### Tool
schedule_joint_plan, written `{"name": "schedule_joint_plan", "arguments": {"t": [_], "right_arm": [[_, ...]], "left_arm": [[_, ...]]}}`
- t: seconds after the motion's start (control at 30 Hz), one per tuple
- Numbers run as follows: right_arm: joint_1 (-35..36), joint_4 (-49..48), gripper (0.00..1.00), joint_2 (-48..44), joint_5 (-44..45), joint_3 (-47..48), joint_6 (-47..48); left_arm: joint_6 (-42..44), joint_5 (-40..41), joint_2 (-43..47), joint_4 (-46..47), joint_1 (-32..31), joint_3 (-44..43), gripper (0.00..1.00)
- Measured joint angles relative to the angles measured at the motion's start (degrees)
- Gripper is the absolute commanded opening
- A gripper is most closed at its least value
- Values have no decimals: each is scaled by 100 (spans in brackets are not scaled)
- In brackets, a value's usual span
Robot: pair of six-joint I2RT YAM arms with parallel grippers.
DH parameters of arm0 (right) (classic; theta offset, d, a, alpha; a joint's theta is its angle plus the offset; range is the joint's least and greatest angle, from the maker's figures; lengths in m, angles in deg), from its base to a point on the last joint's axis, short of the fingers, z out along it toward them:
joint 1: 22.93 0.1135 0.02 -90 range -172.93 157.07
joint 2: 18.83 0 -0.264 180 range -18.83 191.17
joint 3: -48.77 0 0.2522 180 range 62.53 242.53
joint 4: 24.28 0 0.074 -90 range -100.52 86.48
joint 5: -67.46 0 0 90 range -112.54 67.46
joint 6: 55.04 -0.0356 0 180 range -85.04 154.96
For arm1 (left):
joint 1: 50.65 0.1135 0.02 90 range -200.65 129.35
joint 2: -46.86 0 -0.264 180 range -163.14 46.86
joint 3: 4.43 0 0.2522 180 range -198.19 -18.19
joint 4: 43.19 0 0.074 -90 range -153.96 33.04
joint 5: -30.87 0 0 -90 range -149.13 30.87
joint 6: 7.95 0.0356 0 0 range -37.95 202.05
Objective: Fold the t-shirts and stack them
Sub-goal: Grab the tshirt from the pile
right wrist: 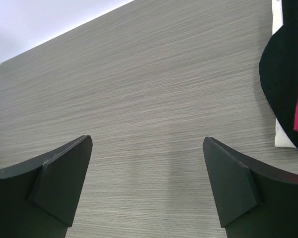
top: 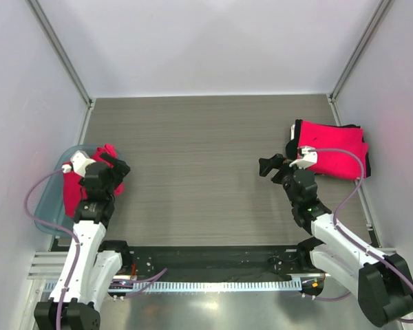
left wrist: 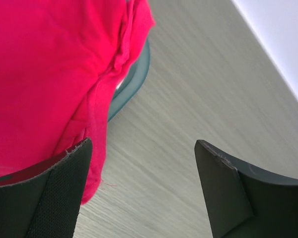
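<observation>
Left pincer spread by t-shirts, right pincer spread

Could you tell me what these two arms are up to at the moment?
They are partway through folding shirts. The left end effector hangs open over a crumpled red t-shirt spilling out of the teal bin, gripping nothing. The right end effector is open too, above bare table, beside a folded red t-shirt lying on black cloth near the right wall.
</observation>
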Motion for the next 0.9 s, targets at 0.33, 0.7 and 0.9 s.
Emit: {"name": "schedule_joint_plan", "arguments": {"t": [0.33,0.7,0.9], "right_arm": [[0,122,100,164,72,4,-13],[0,275,100,201,157,44,-13],[0,297,100,201,175,44,-13]], "left_arm": [[-610,1777,-619,-1980,-4,-1567,75],[-656,1718,-2361,-2568,278,-1753,56],[-804,1556,-2745,-2555,481,-1753,5]]}}
